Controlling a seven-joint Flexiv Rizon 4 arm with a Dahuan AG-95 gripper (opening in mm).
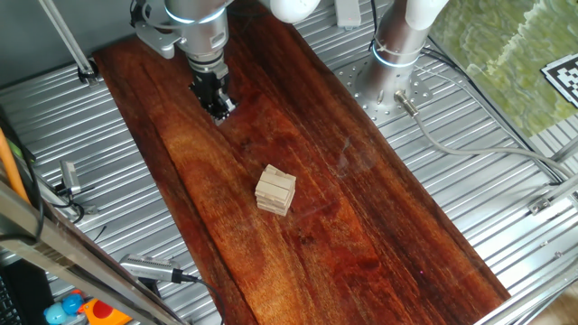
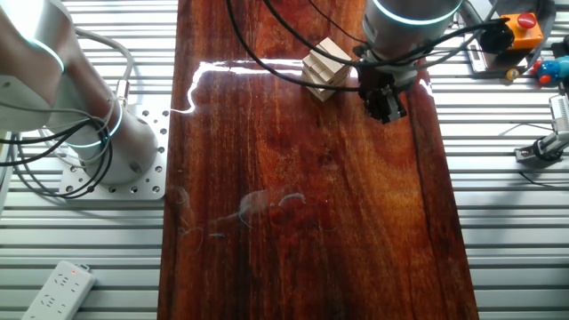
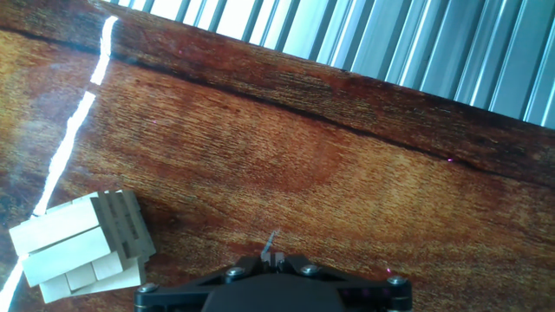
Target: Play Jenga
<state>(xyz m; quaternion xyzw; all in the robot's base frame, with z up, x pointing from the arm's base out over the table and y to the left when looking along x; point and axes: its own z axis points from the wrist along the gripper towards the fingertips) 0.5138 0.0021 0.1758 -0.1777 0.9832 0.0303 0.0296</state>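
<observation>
The Jenga (image 1: pixel 275 190) stack stands upright near the middle of the dark wood board (image 1: pixel 379 235) on the bench (image 1: pixel 135 208), its pale blocks in crossed layers — the top layer lies across the one beneath. The hand (image 1: pixel 217 102) hangs over the board well apart from the stack, holding nothing; its fingers are closed.

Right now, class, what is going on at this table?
A single robot arm is set up to play Jenga. Its gripper hangs over the dark wood board, holding nothing and apart from the Jenga stack. The small stack of pale blocks in crossed layers stands upright on the board. The fingers are shut.
</observation>
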